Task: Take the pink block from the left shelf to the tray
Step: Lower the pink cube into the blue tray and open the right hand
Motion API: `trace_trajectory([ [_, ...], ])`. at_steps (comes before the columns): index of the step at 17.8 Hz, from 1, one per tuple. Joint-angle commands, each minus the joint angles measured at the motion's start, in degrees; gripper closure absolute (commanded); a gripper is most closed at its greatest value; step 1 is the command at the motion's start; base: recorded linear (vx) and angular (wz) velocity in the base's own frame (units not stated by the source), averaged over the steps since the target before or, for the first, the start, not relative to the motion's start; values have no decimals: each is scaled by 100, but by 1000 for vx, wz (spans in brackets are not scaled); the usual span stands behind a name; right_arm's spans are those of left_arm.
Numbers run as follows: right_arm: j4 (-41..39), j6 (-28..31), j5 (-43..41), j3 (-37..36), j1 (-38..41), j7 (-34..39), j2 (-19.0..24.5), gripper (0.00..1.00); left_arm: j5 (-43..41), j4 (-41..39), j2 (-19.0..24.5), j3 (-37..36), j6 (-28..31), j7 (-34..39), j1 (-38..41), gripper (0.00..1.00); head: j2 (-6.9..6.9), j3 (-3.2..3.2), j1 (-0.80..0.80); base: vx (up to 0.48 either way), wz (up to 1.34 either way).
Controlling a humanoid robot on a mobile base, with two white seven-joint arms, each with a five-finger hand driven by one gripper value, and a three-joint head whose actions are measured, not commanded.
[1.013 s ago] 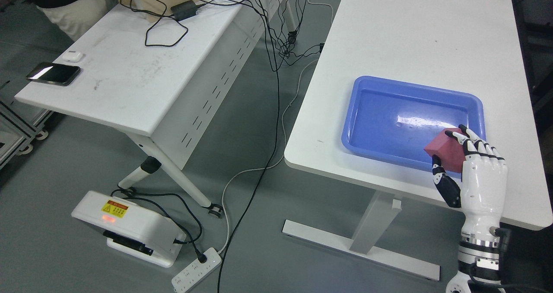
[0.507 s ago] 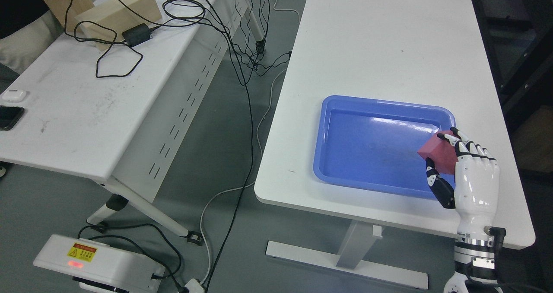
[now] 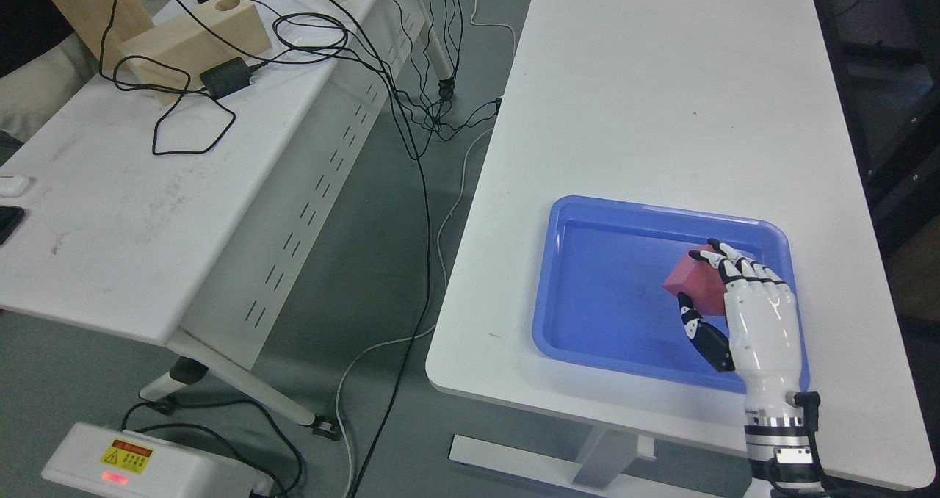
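My right hand (image 3: 709, 289), white with black fingers, comes up from the lower right and is shut on the pink block (image 3: 694, 283). It holds the block over the right part of the blue tray (image 3: 587, 292), which lies near the front edge of the white table (image 3: 661, 101). Whether the block touches the tray floor cannot be told. The left arm is out of view.
A second white table (image 3: 147, 204) stands at the left with wooden blocks (image 3: 194, 42), a black adapter (image 3: 224, 77) and loose cables. Cables (image 3: 422, 189) hang across the floor gap between the tables. A white device (image 3: 139, 468) sits on the floor at lower left.
The camera has shifted, so the whole scene moved. My right hand with the pink block has moved from the tray's right front rim to over the tray's inside.
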Motion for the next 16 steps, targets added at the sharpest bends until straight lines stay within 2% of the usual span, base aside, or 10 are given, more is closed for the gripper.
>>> trace_trajectory([
  [1, 0, -248, 8, 240, 107, 151, -28, 82, -9, 0, 100, 0, -4, 3, -62, 0, 0, 0, 0, 99, 11],
  [4, 0, -293, -1, 240, 124, 169, -10, 66, -9, 0, 100, 0, -4, 3, -62, 0, 0, 0, 0, 68, 1],
  [7, 0, -267, -62, 240, 124, 554, 34, 49, -9, 0, 100, 0, -4, 3, -71, 0, 0, 0, 0, 42, 5],
  [11, 0, -231, -438, 170, 116, 714, 104, 32, -9, 0, 100, 0, -4, 3, -62, 0, 0, 0, 0, 15, -1],
  [16, 0, -170, -1230, -41, 124, 705, 122, 17, -9, 0, 100, 0, -4, 3, -71, 0, 0, 0, 0, 0, 0],
])
